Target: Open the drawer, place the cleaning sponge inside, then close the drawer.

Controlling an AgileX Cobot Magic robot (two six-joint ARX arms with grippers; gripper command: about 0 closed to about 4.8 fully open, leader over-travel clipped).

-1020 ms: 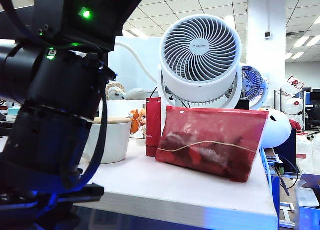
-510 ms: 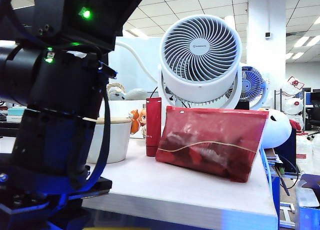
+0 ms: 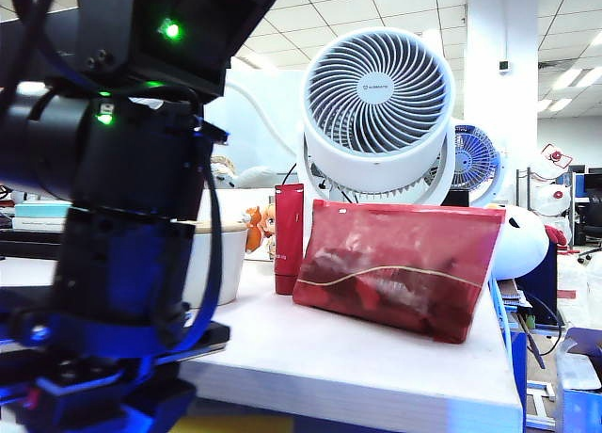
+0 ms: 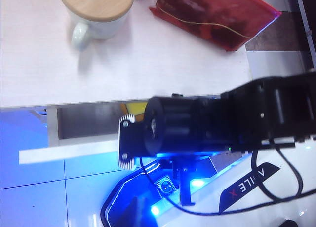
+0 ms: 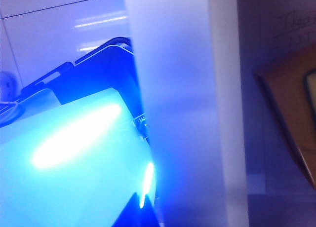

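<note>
Our right end effector (image 4: 182,192), clenched, sits at the open drawer (image 4: 69,152) front below the table (image 4: 44,64). With the cleaning sponge (image 4: 132,108) apparently inside, we should push squarely. Our left end effector is above the table, closed and empty.

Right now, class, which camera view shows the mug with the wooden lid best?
The left wrist view: from above it shows the mug with its round wooden lid and handle, standing on the white desk. The exterior view shows only a sliver of it behind a black arm. The right wrist view shows none of it.
</note>
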